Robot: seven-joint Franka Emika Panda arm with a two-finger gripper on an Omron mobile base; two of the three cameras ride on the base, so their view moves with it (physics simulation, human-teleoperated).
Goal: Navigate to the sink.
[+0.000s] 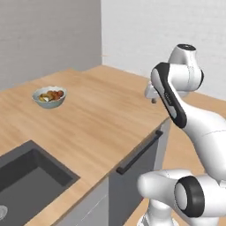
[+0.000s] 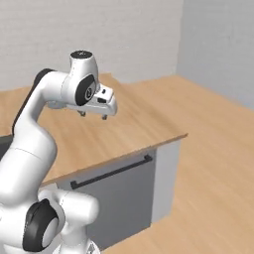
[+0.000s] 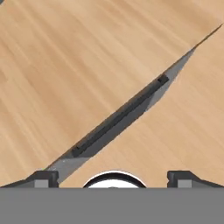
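Note:
The sink point(image 1: 27, 177) is a dark grey recessed basin at the lower left of the left base view, cut off by the frame edge, with a bit of its metal drain point(image 1: 2, 212) showing. My gripper point(image 1: 153, 98) hangs over the wooden counter's front edge, well right of the sink. From the right base side the gripper point(image 2: 94, 115) points down above the counter. In the hand view the gripper point(image 3: 113, 177) stands open, its fingertips point(image 3: 43, 177) far apart with nothing between them, looking down at counter and floor.
A bowl of fruit point(image 1: 49, 96) sits on the wooden counter point(image 1: 101, 119) toward the back wall. A grey cabinet front with a dark bar handle point(image 2: 111, 172) lies below the counter edge. Open wooden floor point(image 2: 213, 163) stretches to the right.

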